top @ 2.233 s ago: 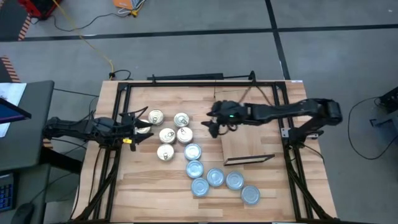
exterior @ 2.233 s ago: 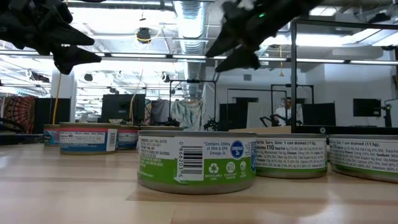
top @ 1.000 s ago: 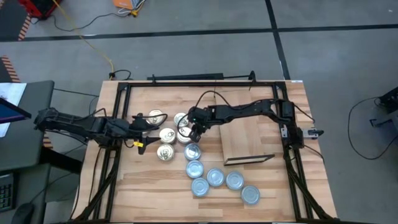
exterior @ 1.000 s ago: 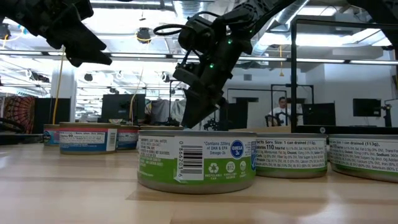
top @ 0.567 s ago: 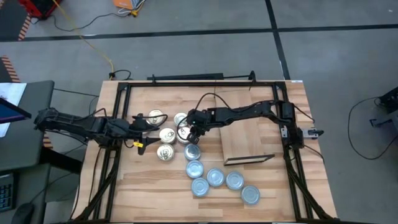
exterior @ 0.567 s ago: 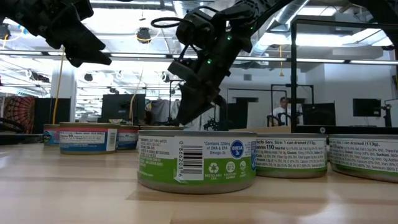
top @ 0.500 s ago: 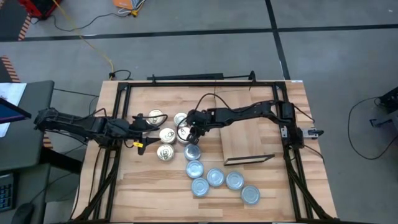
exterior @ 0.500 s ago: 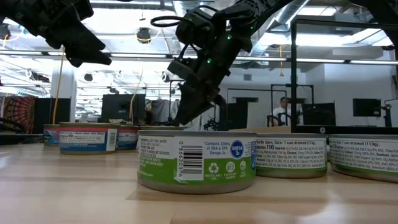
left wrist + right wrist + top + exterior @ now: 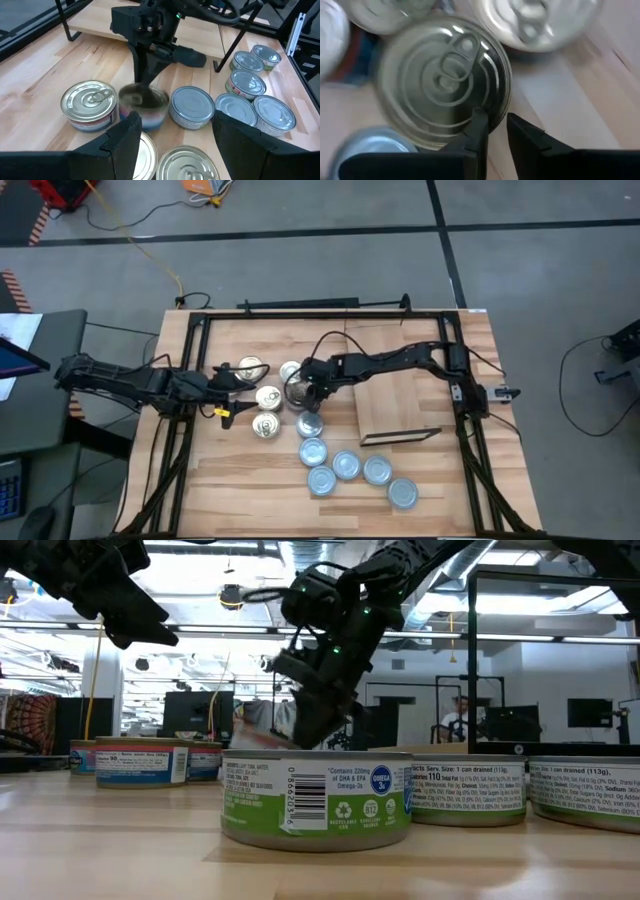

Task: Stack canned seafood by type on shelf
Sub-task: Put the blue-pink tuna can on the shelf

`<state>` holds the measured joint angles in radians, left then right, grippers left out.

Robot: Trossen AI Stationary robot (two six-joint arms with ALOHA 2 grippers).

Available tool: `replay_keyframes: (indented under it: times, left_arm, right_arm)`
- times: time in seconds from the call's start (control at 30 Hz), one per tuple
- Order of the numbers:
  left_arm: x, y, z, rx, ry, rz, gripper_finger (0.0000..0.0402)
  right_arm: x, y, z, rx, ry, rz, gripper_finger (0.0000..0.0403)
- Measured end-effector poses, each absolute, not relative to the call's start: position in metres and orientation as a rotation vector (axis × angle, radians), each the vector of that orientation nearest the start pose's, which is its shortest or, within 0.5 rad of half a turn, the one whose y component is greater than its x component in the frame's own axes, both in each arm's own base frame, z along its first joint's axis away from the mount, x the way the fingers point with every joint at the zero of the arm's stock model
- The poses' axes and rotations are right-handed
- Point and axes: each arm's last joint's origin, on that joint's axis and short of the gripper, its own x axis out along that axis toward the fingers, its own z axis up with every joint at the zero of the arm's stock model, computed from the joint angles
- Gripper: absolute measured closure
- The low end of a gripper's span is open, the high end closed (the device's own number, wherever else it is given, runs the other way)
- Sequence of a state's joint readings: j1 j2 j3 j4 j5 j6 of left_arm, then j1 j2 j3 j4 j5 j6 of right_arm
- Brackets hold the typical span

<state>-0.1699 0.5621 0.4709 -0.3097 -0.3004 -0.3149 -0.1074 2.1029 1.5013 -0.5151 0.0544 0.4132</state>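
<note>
— What lies around the counter (image 9: 250,480)?
— Grey floor (image 9: 300,270) with dark seams, a yellow cable (image 9: 150,255) trailing across it.
— And beyond?
— Strip lights (image 9: 560,638), ceiling ducts (image 9: 310,560), dark monitors (image 9: 590,712), a seated person (image 9: 462,720).

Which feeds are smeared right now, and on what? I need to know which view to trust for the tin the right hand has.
Left wrist view: the gripped gold-top tin is smeared; neighbouring tins are sharp. Right wrist view: same tin and everything around it soft. Low view: blur on the right hand; the near green-label tin is crisp. High view: sharp except for the gripped tin.
</note>
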Motion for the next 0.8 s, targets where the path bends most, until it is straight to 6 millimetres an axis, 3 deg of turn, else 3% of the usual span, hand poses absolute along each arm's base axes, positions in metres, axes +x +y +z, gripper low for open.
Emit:
replay_keyframes:
  times: [0.1,0.3,0.57,0.8]
  left_arm:
    - [0.133,-0.014,0.243,-0.214,0.378,0.191,0.0168]
    - [0.132,-0.014,0.242,-0.211,0.392,0.191,0.0168]
    - [0.131,-0.014,0.239,-0.234,0.424,0.197,0.0168]
    - [0.131,-0.013,0.239,-0.222,0.413,0.241,0.0168]
  right_arm:
    - [0.422,-0.05,0.144,0.4,1.164,-0.4,0.031]
    - [0.419,-0.053,0.148,0.405,1.175,-0.406,0.0318]
    - [0.399,-0.048,0.194,0.325,1.187,-0.39,0.0321]
    - [0.394,-0.013,0.229,-0.064,1.118,-0.08,0.0309]
